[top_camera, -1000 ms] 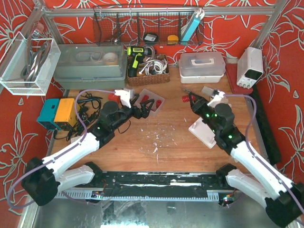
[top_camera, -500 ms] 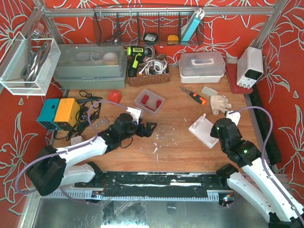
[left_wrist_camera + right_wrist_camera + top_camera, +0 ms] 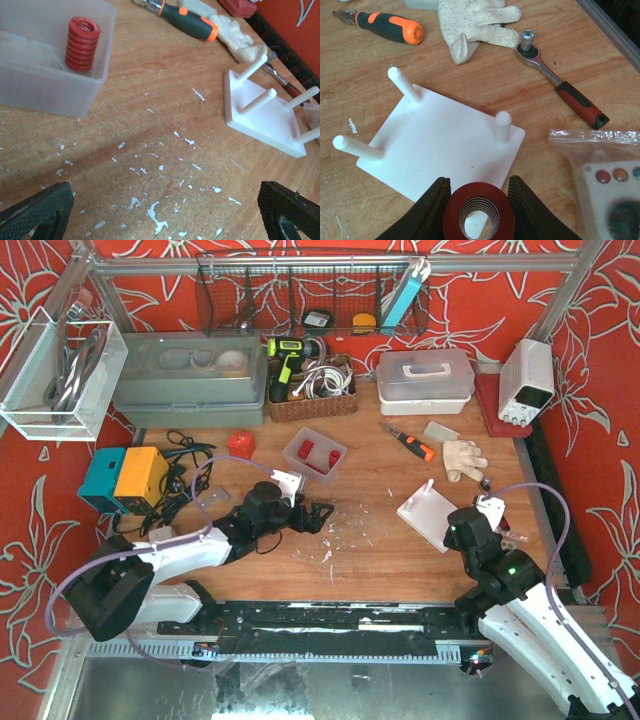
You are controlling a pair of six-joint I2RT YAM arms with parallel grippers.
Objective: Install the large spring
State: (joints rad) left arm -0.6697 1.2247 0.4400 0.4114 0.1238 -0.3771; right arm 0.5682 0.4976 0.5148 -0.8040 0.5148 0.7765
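Observation:
My right gripper (image 3: 479, 205) is shut on the large red spring (image 3: 478, 190), seen end-on between the fingers. It hovers over the near edge of the white peg plate (image 3: 445, 145), whose four bare pegs are about the same length. In the top view the right gripper (image 3: 462, 530) sits by the plate (image 3: 430, 512), and the wrist hides the spring. My left gripper (image 3: 162, 215) is open and empty, low over the table (image 3: 318, 516). A smaller red spring (image 3: 81, 44) stands in the clear bin (image 3: 45, 85).
A screwdriver (image 3: 385, 26), a glove (image 3: 475, 22) and a ratchet (image 3: 555, 80) lie beyond the plate. A plastic bag (image 3: 605, 170) lies right of my right gripper. A red block (image 3: 240, 444) and a blue-orange box (image 3: 122, 477) are at the left.
My right arm has drawn back from near the bin to the near side of the peg plate, carrying the spring. My left gripper has moved away from the bin and lower.

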